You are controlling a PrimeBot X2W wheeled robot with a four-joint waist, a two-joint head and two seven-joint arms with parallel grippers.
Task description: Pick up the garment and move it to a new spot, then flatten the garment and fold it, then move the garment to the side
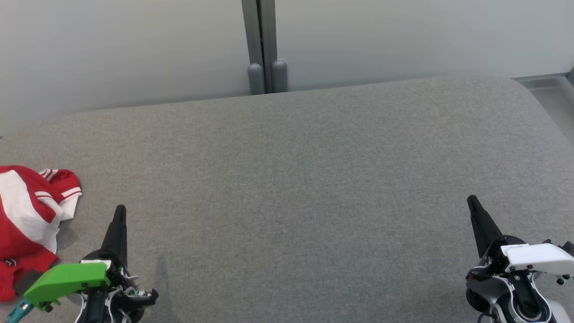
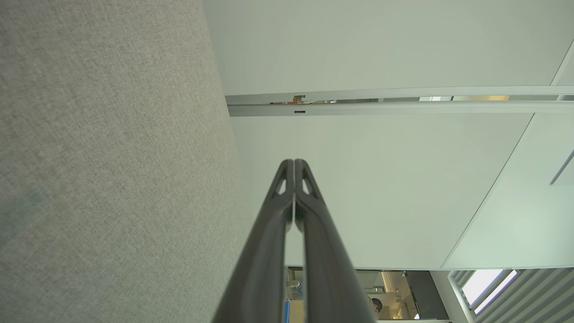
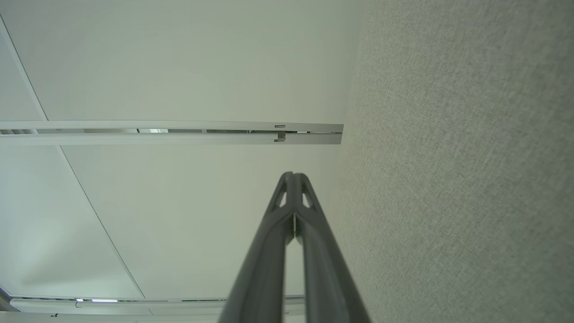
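Red-and-white garment (image 1: 28,224) lies on the gray fabric surface (image 1: 291,179) at the far left of the head view, cut off by the picture's left edge. It is crumpled, not flat. The visible heap's long axis runs roughly near-to-far along that left edge. One red sleeve end with white stripes (image 1: 60,181) sits at the heap's far right corner and points right, toward the middle of the surface. Broad white panel in the middle, red on the near end. Collar and hem: cannot tell which end is which.

Left gripper (image 1: 119,211) is low left in the head view, just right of the garment, near it but not touching. Fingers are pressed together and point away from the robot, with nothing between them. The left wrist view shows the same: left gripper (image 2: 294,164) is clenched tip to tip and empty, with gray fabric to its left and pale wall panels (image 2: 381,45) ahead. Green cover (image 1: 67,278) sits on that wrist.

Right gripper (image 1: 472,200) is low right in the head view, well apart from the garment, over bare gray fabric. It is also clenched and holds nothing. In the right wrist view the right gripper (image 3: 292,176) has its tips meeting, with fabric on its right and wall panels on its left. White cover (image 1: 536,255) sits on that wrist.

Gray metal post (image 1: 263,45) stands behind the surface's far edge, between the wall panels.
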